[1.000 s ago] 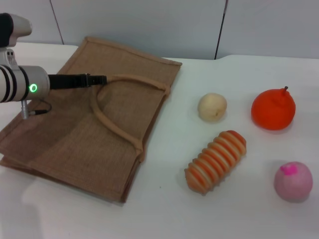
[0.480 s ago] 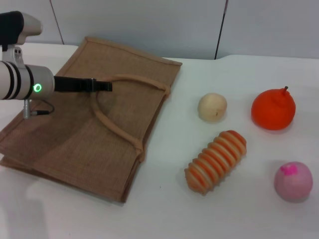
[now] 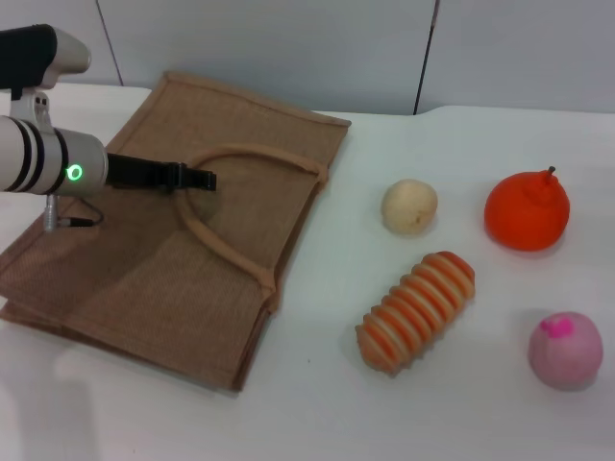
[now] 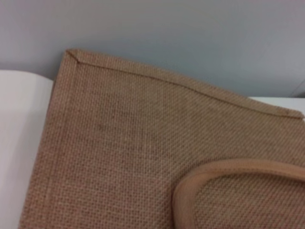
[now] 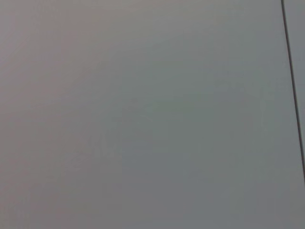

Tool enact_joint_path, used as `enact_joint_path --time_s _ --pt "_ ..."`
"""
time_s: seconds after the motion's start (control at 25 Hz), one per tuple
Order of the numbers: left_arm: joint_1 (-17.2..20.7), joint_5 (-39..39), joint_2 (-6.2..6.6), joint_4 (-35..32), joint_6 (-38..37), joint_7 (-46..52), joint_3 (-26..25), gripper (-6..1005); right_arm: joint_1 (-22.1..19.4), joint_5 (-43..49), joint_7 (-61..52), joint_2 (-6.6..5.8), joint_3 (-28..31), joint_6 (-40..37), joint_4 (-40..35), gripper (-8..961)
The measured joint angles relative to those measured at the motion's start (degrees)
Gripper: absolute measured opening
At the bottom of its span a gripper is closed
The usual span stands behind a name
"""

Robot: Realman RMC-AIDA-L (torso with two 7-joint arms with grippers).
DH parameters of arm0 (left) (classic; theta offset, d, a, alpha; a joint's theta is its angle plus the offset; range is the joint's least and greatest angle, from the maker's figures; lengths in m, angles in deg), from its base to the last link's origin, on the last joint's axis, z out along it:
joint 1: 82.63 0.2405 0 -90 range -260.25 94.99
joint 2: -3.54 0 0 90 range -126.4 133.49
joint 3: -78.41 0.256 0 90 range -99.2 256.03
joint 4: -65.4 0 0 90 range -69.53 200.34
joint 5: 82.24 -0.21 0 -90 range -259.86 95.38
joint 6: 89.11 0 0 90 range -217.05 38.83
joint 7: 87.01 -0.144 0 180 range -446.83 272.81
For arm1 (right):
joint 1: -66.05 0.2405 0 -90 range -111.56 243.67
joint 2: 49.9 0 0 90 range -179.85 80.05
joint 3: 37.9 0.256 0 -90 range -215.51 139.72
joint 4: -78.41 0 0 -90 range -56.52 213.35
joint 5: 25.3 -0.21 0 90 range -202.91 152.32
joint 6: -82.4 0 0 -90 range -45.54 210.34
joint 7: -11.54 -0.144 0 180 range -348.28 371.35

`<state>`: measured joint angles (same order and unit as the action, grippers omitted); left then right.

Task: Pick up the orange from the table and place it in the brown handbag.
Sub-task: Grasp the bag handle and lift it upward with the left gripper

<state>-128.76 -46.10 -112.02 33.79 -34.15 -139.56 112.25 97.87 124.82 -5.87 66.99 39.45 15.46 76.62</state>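
The orange sits on the white table at the right, far from both arms, with its dark stem nub up. The brown handbag lies flat at the left, and one looping handle rests on top of it. My left gripper reaches in from the left and hovers over the bag, at the left end of that handle. The left wrist view shows the bag's weave and a curve of the handle. My right gripper is out of view; its wrist view shows only a grey wall.
A small beige ball lies between the bag and the orange. A ribbed orange-and-cream oblong lies in front of it. A pink ball sits at the front right. A grey wall runs along the table's far edge.
My left gripper has moved a little to the right and slightly nearer over the bag, now above the handle's left end. The objects have not moved.
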Motion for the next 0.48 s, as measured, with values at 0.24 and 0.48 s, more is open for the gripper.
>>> enact_joint_path --time_s 0.24,0.48 --pt "-0.56 -1.93 -0.01 0.23 -0.26 1.14 0.0 687 0.01 0.03 0.0 0.0 0.0 -0.01 0.09 892" --pt "-0.61 -2.27 0.04 0.32 -0.17 1.69 0.0 658 0.06 0.03 0.0 0.0 0.0 -0.03 0.15 892"
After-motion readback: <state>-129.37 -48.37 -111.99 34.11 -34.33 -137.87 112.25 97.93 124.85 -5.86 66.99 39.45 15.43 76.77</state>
